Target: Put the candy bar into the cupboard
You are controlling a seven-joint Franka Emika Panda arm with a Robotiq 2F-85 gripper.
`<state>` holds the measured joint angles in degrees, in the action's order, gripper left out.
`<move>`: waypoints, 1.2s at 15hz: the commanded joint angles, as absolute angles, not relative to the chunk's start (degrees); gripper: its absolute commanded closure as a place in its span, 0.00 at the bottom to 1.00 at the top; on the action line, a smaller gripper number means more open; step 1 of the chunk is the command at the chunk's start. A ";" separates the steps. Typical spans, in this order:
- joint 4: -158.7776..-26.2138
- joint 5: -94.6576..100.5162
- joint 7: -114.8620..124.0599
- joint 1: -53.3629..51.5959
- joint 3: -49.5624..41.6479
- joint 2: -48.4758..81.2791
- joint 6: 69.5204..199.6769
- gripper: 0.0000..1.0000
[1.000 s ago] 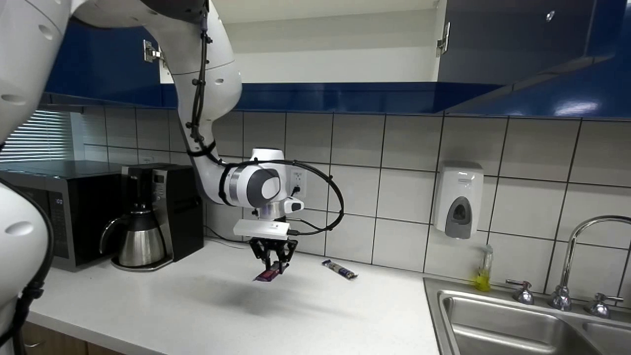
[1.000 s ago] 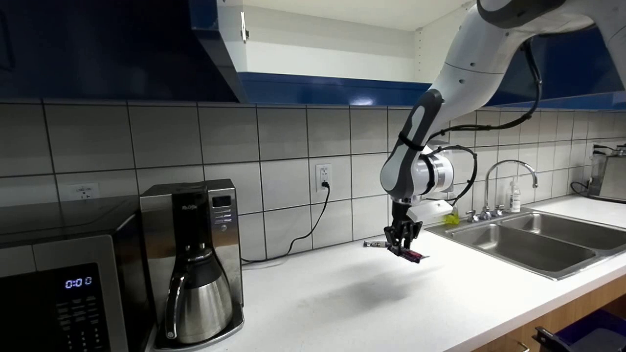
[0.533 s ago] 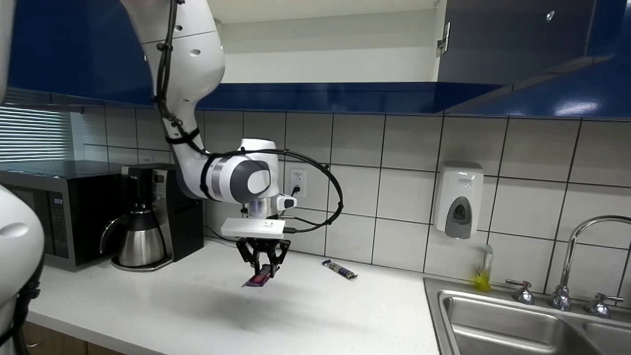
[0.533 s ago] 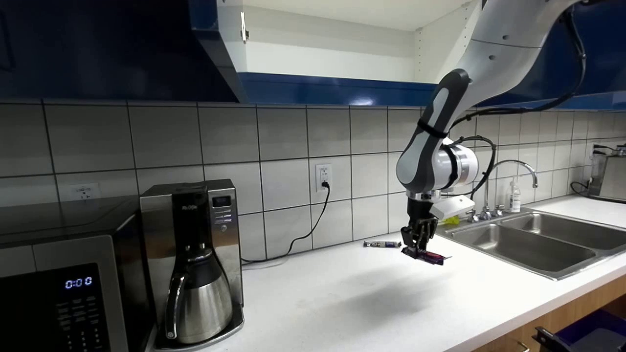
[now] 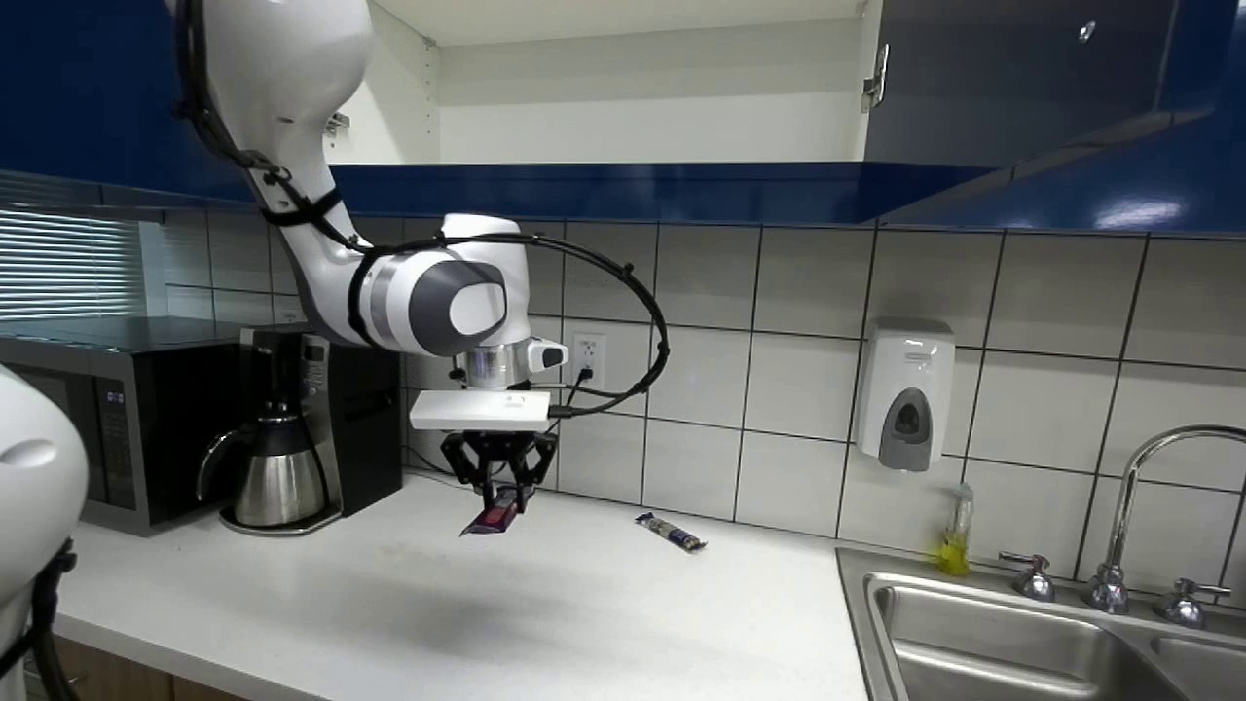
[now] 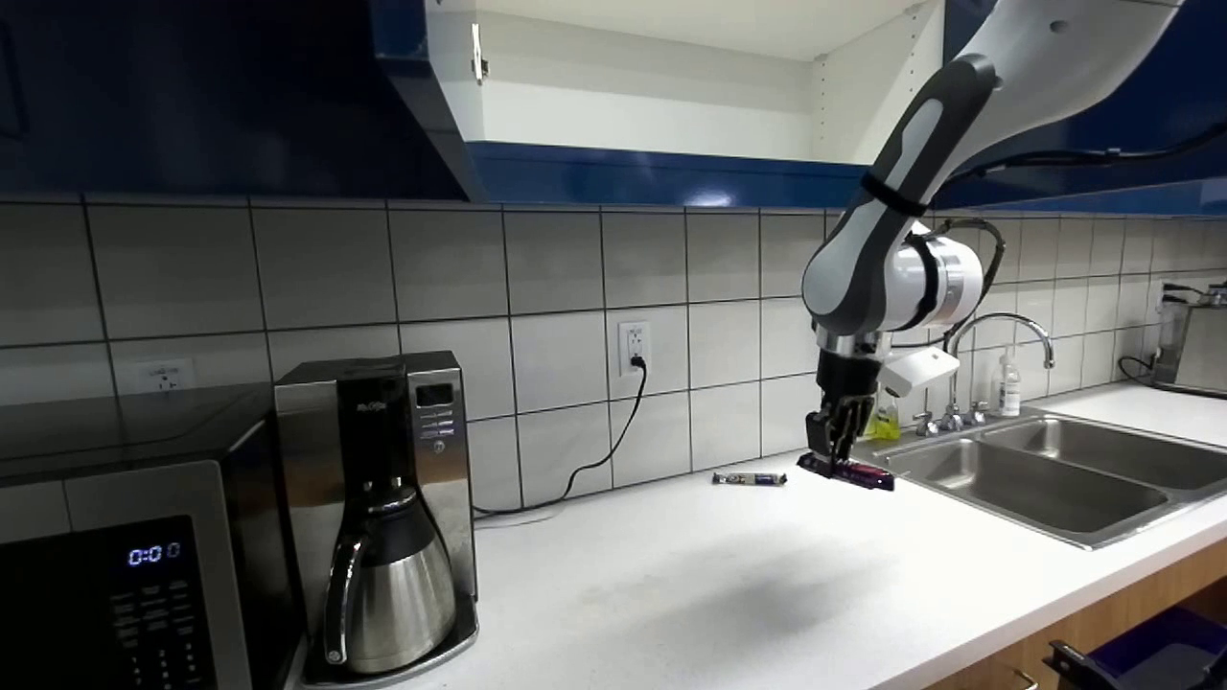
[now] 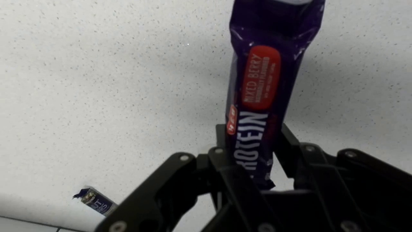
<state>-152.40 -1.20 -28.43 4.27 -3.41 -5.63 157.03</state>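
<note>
The candy bar (image 5: 490, 519), dark purple with a reddish label, hangs in the air above the white counter. It also shows in an exterior view (image 6: 865, 474) and, large, in the wrist view (image 7: 267, 74). My gripper (image 5: 503, 504) points down and is shut on the bar; in the wrist view the fingers (image 7: 252, 145) grip its two long sides near one end. The bar sticks out past the fingers. The cupboard (image 5: 623, 190) hangs above the counter, blue fronts open and white interior showing. My gripper is well below its shelf and clear of its lower edge.
A similar dark bar (image 5: 671, 533) lies on the counter near the tiled wall. A microwave (image 6: 144, 498), coffee maker (image 6: 441, 537), sink (image 5: 857, 604) and soap dispenser (image 5: 905, 394) are around. An open cupboard door (image 5: 1012, 88) juts out beside the opening.
My gripper has risen with the bar in it and shifted left in one exterior picture, right in another, away from the wall. The other bar has not moved.
</note>
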 commanded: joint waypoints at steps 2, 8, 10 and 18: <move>-154.99 -2.94 -31.10 1.79 -6.12 -17.37 149.45 0.85; -153.28 -1.36 -29.03 -0.08 -8.41 -28.82 137.87 0.85; -152.19 -1.12 -28.76 -0.33 -8.77 -32.15 134.20 0.85; -143.49 0.39 -26.72 -0.62 -8.00 -37.21 125.30 0.85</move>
<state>-146.85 -0.98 -28.40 0.10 -8.21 -35.72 128.87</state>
